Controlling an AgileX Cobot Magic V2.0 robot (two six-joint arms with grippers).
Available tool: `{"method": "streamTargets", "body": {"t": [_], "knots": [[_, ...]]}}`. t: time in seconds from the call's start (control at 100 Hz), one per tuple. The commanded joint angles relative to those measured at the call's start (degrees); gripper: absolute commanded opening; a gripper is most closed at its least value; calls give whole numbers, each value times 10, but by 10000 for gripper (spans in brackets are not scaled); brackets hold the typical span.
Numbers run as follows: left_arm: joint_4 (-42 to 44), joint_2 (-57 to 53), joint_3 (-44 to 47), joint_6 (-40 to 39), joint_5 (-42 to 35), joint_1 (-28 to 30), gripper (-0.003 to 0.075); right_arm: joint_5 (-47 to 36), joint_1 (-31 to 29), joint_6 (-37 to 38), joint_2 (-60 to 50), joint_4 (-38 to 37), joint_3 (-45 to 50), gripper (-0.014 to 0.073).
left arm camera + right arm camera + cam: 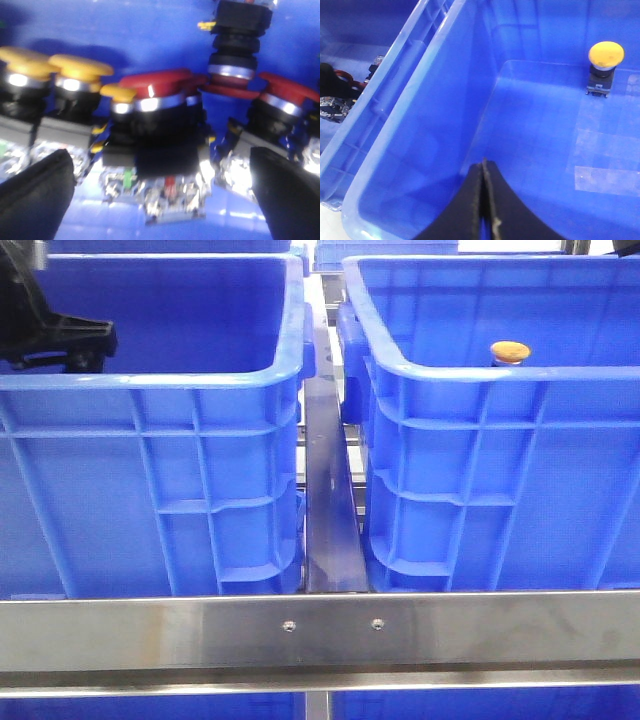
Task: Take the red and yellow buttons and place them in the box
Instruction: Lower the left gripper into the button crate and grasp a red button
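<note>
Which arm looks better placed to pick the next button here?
Probably the left. Its end effector is open, low inside the left crate, with a red button between its fingers. The right end effector is shut and empty over the right crate, which holds one yellow button.

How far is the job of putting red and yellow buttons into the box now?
Done: one yellow button stands alone in the right box. In hand: nothing; the left gripper is open over the mixed pile in the left crate, a red button between its fingers. The right gripper is shut and empty. Left: gripping a red one and moving it across.
</note>
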Motion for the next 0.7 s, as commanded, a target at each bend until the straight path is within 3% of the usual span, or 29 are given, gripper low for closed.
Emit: {"method": "streamTargets", "body": {"t": [0.0, 0.25, 0.32, 0.44, 0.59, 0.69], "knots": [[2, -12, -22, -5, -22, 2, 661, -17, 0, -7, -9, 12, -14, -66], [2, 15, -23, 3, -32, 1, 659, -17, 0, -7, -9, 12, -14, -66], [2, 16, -23, 3, -34, 1, 629, -17, 0, -7, -9, 12, -14, -66], [2, 16, -23, 3, -41, 1, 464, -17, 0, -7, -9, 12, -14, -66], [2, 16, -23, 3, -39, 1, 185, -17, 0, -7, -9, 12, -14, -66], [4, 12, -23, 4, -36, 1, 83, -17, 0, -7, -9, 12, -14, -66]]}}
